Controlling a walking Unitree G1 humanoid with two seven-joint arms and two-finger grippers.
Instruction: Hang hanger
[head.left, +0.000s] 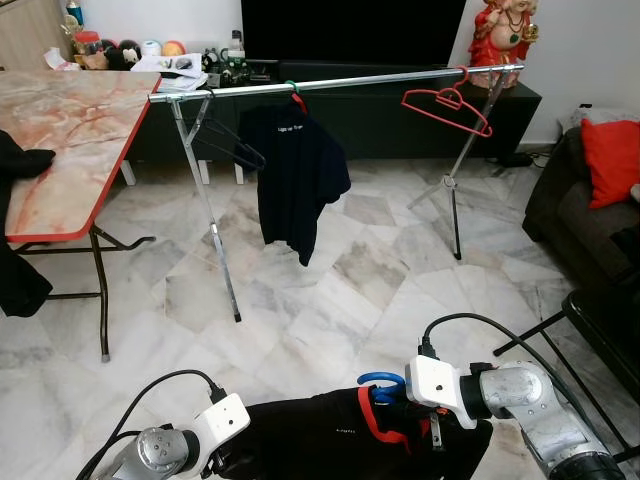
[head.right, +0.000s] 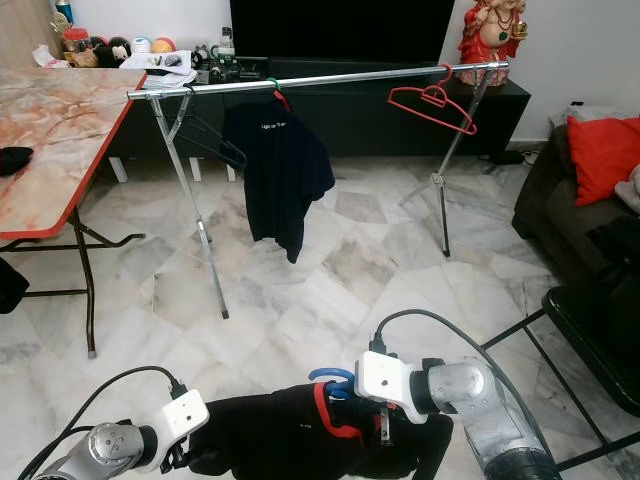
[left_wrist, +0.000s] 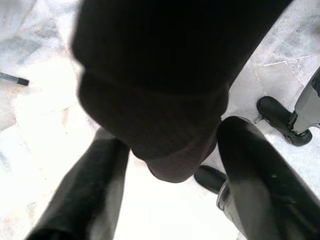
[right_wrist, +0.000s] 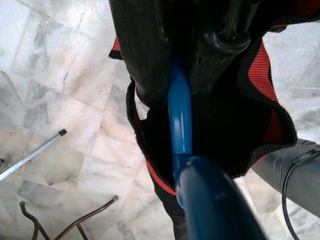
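Hanger (head.left: 383, 383), blue, with black shirt (head.left: 310, 435), low centre of frame: your right tool (right_wrist: 192, 75) clamped on hook, left tool (left_wrist: 165, 175) open around sleeve. Rail (head.left: 330, 83) well apart, upper frame; hanging not done.

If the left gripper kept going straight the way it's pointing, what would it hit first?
The left gripper already has the black shirt's fold between its fingers, so it would press into that first. Beyond lies the marble floor, though depth is hard to judge.

home living room: sofa (head.left: 590, 200), television (head.left: 350, 30).
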